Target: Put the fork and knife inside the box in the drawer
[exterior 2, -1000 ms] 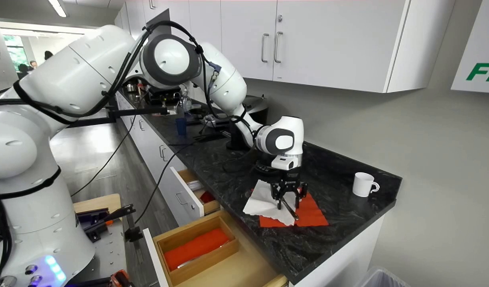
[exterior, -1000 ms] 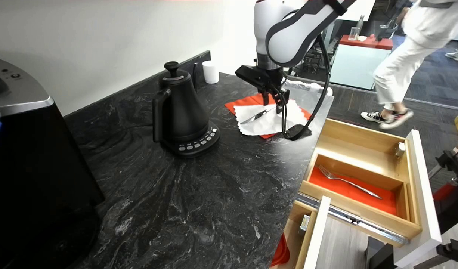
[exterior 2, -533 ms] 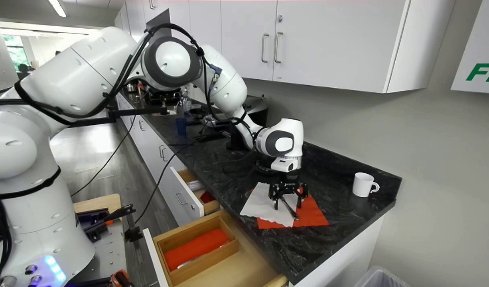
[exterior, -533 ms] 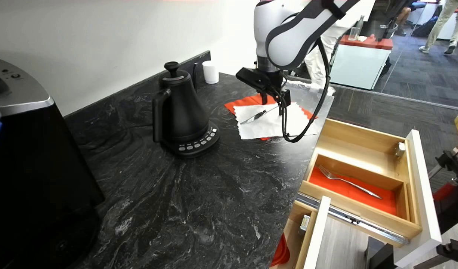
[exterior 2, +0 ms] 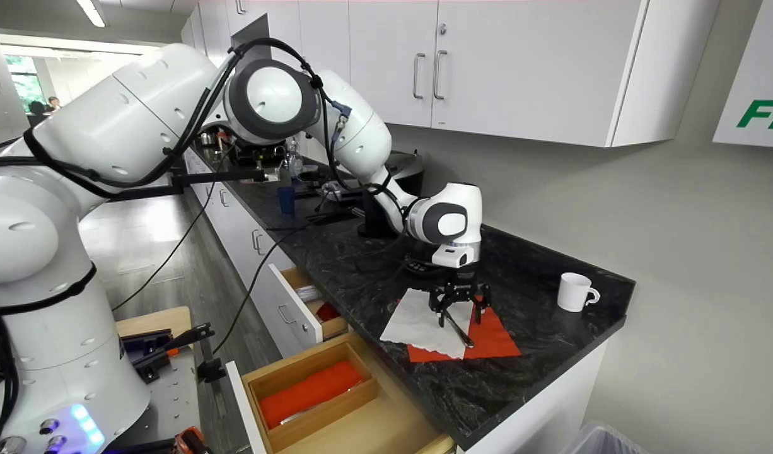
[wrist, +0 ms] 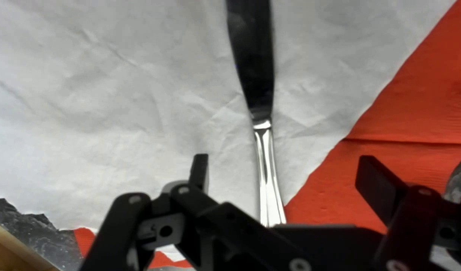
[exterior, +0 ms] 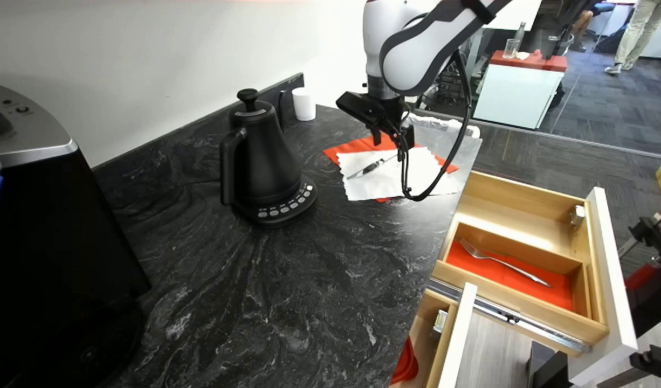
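Note:
The knife (wrist: 260,101) lies on the white paper sheet, its handle toward my gripper in the wrist view; it shows in both exterior views (exterior: 369,167) (exterior 2: 457,329). My gripper (wrist: 283,161) is open and empty just above the sheet, its fingers apart on either side of the handle, nearer the left finger. It shows in both exterior views (exterior: 388,151) (exterior 2: 459,319). The fork (exterior: 505,264) lies in the wooden box (exterior: 524,247) on its red bottom. The box (exterior 2: 333,413) sits inside the open drawer (exterior: 530,207), which also shows in an exterior view (exterior 2: 371,432).
The white paper sheet (exterior 2: 418,328) overlaps a red sheet (exterior 2: 497,343) on the dark countertop (exterior: 330,280). A black kettle (exterior: 263,156) and a white mug (exterior 2: 574,292) stand on the counter. A second drawer (exterior 2: 298,315) is partly open. A cable loop (exterior: 417,196) hangs by the gripper.
The fingers have spread wider and the gripper has risen slightly. The white sheet's edge has dropped and lies flatter, reaching farther toward the counter edge. The fork has not moved.

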